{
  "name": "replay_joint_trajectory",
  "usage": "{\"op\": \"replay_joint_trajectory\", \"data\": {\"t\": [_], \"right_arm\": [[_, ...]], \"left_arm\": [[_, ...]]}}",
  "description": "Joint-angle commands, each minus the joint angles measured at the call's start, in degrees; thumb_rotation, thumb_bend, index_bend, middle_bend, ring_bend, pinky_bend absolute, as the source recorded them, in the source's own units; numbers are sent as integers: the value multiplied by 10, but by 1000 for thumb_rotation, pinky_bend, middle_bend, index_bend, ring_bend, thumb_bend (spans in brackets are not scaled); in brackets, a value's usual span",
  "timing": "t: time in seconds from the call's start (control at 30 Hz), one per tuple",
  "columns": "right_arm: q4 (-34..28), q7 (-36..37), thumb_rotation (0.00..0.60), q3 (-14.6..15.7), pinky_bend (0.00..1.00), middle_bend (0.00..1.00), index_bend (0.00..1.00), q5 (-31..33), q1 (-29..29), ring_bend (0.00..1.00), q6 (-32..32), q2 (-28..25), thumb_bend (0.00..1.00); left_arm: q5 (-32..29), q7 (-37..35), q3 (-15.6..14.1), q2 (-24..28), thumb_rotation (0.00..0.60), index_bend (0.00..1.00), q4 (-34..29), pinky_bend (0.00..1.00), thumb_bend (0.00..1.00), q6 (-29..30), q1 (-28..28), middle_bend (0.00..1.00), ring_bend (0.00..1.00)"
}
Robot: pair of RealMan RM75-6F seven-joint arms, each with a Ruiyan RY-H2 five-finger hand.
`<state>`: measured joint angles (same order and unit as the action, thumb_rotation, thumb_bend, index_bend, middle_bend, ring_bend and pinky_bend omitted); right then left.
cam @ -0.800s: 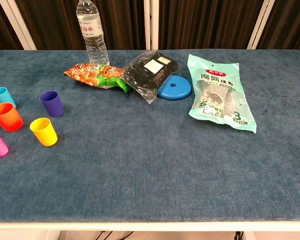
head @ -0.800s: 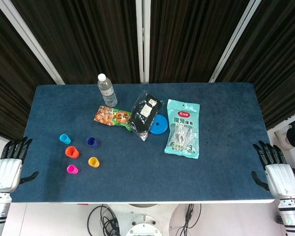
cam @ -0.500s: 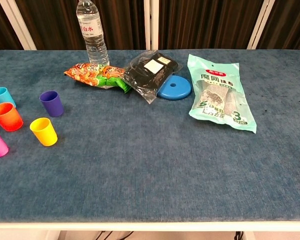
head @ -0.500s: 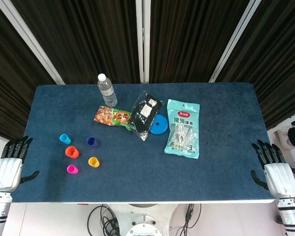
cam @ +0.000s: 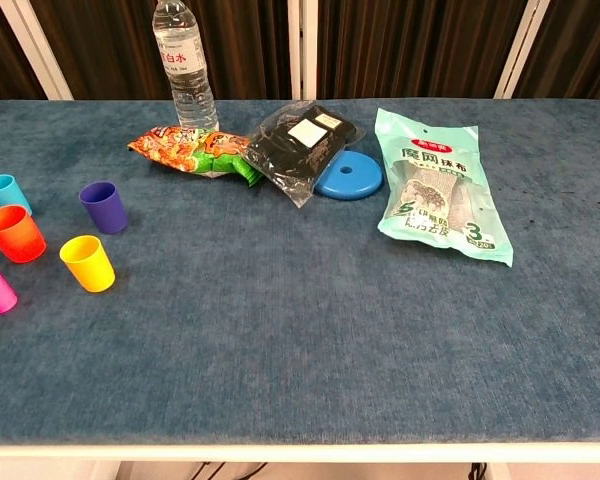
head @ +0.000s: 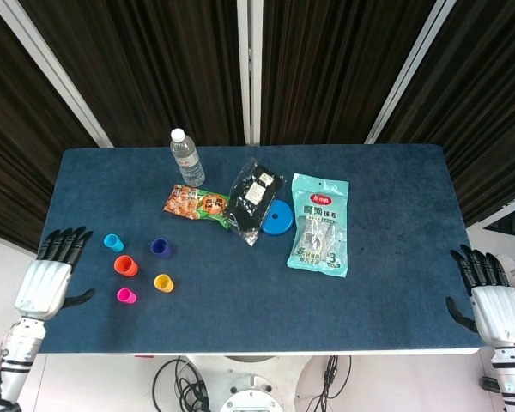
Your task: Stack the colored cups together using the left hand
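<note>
Since the earlier frames the left hand had swung in over the table edge, fingers spread and empty, probably lining up on the cups; orange cup, yellow cup, purple cup, pink cup and cyan cup stood apart, just beyond its fingertips; the right hand hung open, idle

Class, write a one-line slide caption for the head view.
Five loose cups await stacking as the open left hand hovers at the table edge.
</note>
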<state>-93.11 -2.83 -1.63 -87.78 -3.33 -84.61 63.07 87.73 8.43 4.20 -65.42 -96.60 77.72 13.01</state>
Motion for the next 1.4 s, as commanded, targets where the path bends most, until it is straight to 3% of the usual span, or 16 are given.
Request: {"op": "replay_joint_trajectory", "data": {"t": [0.03, 0.17, 0.3, 0.47, 0.7, 0.87, 1.23, 1.4], "right_arm": [[-4, -3, 600, 0, 0, 0, 0, -5, -1, 0, -1, -2, 315], [-13, -4, 600, 0, 0, 0, 0, -13, -1, 0, -8, -8, 315], [-16, 4, 600, -2, 0, 0, 0, -15, 2, 0, -17, -11, 315], [-15, 13, 600, -3, 0, 0, 0, -11, 8, 0, -24, -18, 315], [-17, 21, 600, -4, 0, 0, 0, -5, 17, 0, -35, -21, 325], [-19, 19, 600, -2, 0, 0, 0, -4, 17, 0, -29, -19, 327], [-23, 15, 600, -2, 0, 0, 0, -9, 11, 0, -20, -20, 327], [-15, 19, 600, -2, 0, 0, 0, -8, 10, 0, -16, -14, 327]], "left_arm": [[-22, 35, 31, 12, 600, 38, -48, 0, 123, -59, 52, 36, 0], [-82, 59, 63, 6, 600, 51, -64, 0, 124, -131, 106, 42, 0], [-150, 63, 80, -23, 600, 52, -38, 0, 124, -194, 151, 49, 2], [-202, 71, 79, -58, 600, 53, -1, 0, 128, -234, 182, 88, 62], [-239, 117, 62, -91, 600, 77, 35, 0, 141, -237, 200, 143, 144], [-249, 115, 54, -113, 600, 119, 65, 0, 166, -247, 211, 184, 215], [-220, 83, 36, -159, 600, 180, 147, 0, 210, -262, 229, 238, 300], [-200, 67, 28, -179, 600, 216, 181, 6, 210, -258, 233, 289, 386]]}}
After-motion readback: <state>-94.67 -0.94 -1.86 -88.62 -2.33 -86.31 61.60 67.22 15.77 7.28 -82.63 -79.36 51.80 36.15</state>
